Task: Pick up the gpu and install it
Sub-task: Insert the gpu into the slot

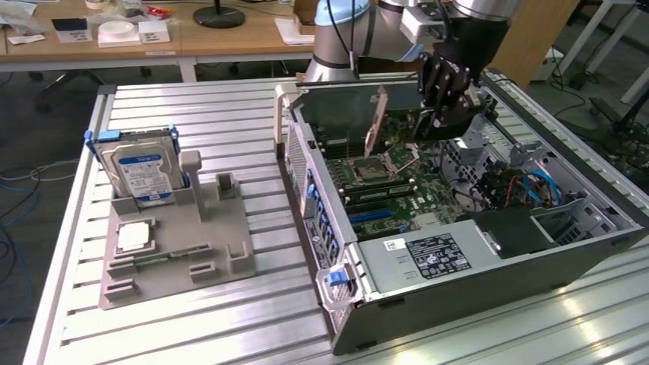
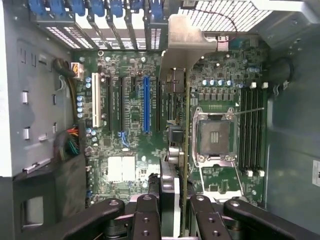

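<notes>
Item: gpu. I see it held upright on edge inside the open computer case, over the motherboard, with its pale bracket toward the case's slotted rear wall. Gripper: fingers clamped on the card's other end.

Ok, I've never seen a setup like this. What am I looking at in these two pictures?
It is one robot arm with a gripper. One picture comes from a camera standing off to the side. The other comes from a camera on the arm's wrist, looking past the gripper into an open PC case. The case lies on a slatted metal table. At the exterior view's left, a grey tray holds a hard drive and a chip. The gripper is shut on the gpu, a thin card seen edge-on above the motherboard. Whether it sits in a slot, I cannot tell.
</notes>
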You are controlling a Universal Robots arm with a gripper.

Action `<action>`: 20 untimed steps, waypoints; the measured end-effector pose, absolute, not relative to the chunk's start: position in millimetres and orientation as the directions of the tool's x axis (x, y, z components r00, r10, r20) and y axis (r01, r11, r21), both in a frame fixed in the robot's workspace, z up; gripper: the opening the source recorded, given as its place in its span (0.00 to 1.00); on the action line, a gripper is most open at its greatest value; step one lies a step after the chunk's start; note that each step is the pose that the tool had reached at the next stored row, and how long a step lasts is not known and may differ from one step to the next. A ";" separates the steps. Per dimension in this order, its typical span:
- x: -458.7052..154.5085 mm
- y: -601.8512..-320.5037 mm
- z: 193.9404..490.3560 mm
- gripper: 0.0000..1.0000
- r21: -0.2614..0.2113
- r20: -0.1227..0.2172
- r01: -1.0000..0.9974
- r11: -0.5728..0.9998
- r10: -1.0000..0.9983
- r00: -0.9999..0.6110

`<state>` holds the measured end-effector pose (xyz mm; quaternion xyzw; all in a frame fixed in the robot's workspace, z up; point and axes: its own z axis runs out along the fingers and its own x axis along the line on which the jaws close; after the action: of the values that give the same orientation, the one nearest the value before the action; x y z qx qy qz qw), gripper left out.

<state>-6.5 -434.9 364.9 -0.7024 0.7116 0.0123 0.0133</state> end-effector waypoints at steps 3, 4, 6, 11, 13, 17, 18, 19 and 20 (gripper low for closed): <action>-12.2 -434.9 360.2 0.28 -0.001 -0.040 -1.000 0.013 -0.999 -0.012; -16.2 -434.9 359.1 0.28 -0.001 -0.042 -1.000 0.013 -0.999 -0.012; -23.7 -434.9 356.3 0.28 -0.001 -0.044 -1.000 0.013 -0.999 -0.013; -32.6 -434.9 347.3 0.28 -0.001 -0.044 -1.000 0.013 -0.999 -0.013; -38.5 -435.3 343.7 0.28 -0.001 -0.044 -1.000 0.013 -0.999 -0.013; -39.9 -443.0 337.8 0.28 -0.001 -0.046 -1.000 0.013 -0.999 -0.013; -39.9 -445.7 336.0 0.28 -0.001 -0.047 -1.000 0.013 -0.999 -0.013; -40.0 -447.8 334.3 0.28 -0.001 -0.048 -1.000 0.013 -0.999 -0.013; -40.0 -448.9 332.5 0.28 -0.001 -0.048 -1.000 0.013 -0.999 -0.013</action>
<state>-40.0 -448.9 332.5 -0.7024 0.7114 0.0166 0.0175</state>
